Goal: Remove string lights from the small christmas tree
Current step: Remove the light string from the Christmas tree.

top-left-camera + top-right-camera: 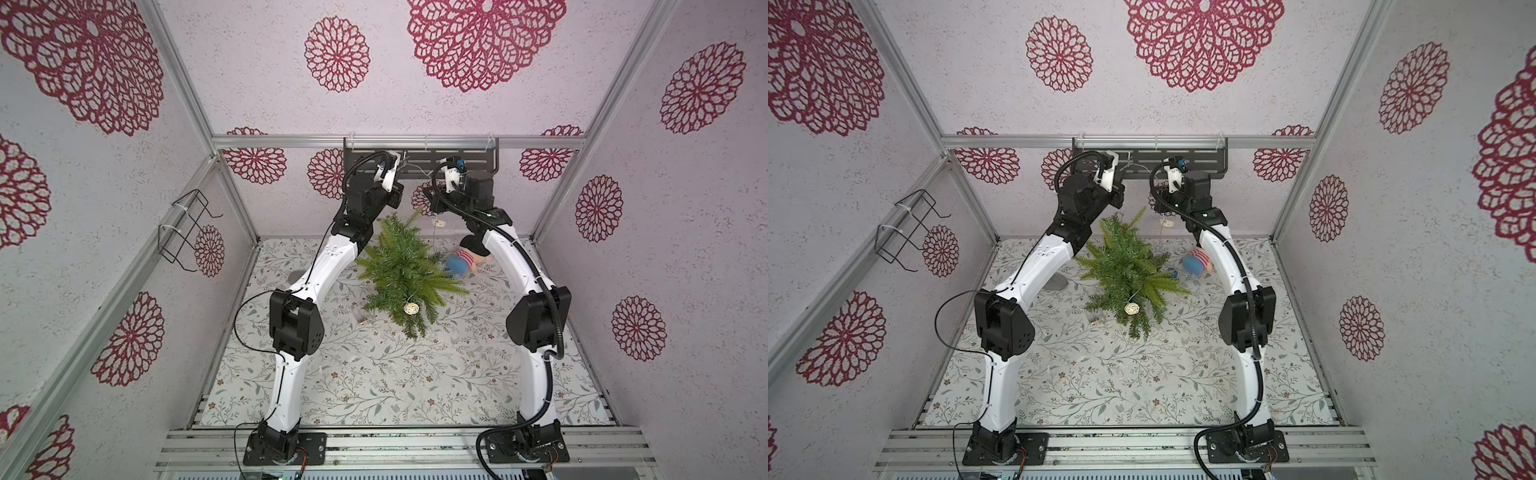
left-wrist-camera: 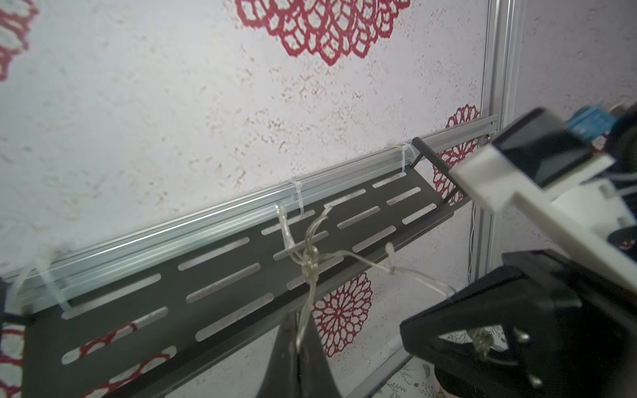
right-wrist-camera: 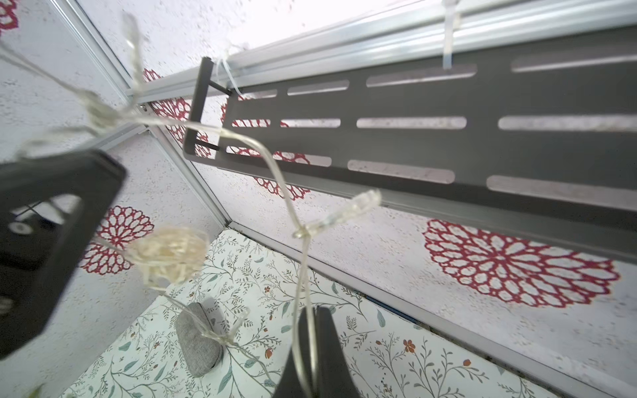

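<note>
Above the small christmas tree (image 1: 399,266), string lights (image 2: 311,263), seemingly limp and snag-prone, are pinched at bare wire by both jaws.

Nothing here can be read: no writing, label or number. The walls (image 1: 249,62) show only red flower patterns, the desk (image 1: 374,374) cover only leafy sprigs and small orange-red flowers.

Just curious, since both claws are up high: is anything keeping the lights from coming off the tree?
Yes. The left gripper and right gripper each pinch the string lights, but the small christmas tree holds a cream ball among its lower branches.
</note>
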Controlling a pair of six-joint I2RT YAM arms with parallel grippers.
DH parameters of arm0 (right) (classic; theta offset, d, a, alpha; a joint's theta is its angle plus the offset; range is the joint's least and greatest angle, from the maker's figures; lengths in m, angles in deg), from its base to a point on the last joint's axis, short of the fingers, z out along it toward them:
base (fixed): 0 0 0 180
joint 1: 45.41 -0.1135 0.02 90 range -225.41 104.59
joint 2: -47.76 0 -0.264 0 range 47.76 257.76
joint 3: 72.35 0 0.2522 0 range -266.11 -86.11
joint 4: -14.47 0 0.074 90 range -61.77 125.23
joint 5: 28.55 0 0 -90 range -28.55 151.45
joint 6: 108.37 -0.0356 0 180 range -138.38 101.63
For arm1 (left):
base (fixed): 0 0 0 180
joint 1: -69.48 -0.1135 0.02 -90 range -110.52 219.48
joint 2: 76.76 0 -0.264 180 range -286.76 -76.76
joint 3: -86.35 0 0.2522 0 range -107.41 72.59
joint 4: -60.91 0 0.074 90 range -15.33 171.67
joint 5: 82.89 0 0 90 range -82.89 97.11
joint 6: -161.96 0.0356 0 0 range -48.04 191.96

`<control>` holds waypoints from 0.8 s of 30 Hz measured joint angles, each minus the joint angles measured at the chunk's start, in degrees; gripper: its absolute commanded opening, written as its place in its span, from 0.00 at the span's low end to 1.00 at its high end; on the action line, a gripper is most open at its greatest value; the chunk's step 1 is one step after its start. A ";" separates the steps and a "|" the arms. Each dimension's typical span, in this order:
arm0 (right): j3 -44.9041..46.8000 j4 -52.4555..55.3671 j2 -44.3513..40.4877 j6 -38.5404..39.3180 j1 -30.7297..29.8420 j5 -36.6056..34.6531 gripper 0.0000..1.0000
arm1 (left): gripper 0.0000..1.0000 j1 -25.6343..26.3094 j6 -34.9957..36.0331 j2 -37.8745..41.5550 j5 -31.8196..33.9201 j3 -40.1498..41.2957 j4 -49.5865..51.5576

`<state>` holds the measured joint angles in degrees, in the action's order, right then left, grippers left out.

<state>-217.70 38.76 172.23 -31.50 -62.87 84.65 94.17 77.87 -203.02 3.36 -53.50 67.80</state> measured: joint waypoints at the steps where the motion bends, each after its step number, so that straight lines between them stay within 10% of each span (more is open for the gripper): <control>1: 0.00 -0.07 -0.31 -0.02 0.00 0.09 0.00 | 0.12 0.00 -0.09 0.00 0.00 0.39 0.46; 15: 1.70 -0.26 -1.22 -0.07 0.00 1.18 0.00 | 0.69 -0.09 -1.27 3.48 1.55 6.05 5.90; 24: 3.91 -0.24 -1.38 -0.57 0.00 1.05 0.00 | 0.72 -0.09 -1.22 9.57 -0.22 10.36 7.08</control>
<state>-213.79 38.52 170.85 -32.07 -62.87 85.70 94.08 76.65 -193.44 3.14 -43.14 74.88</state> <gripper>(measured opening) 0.047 0.719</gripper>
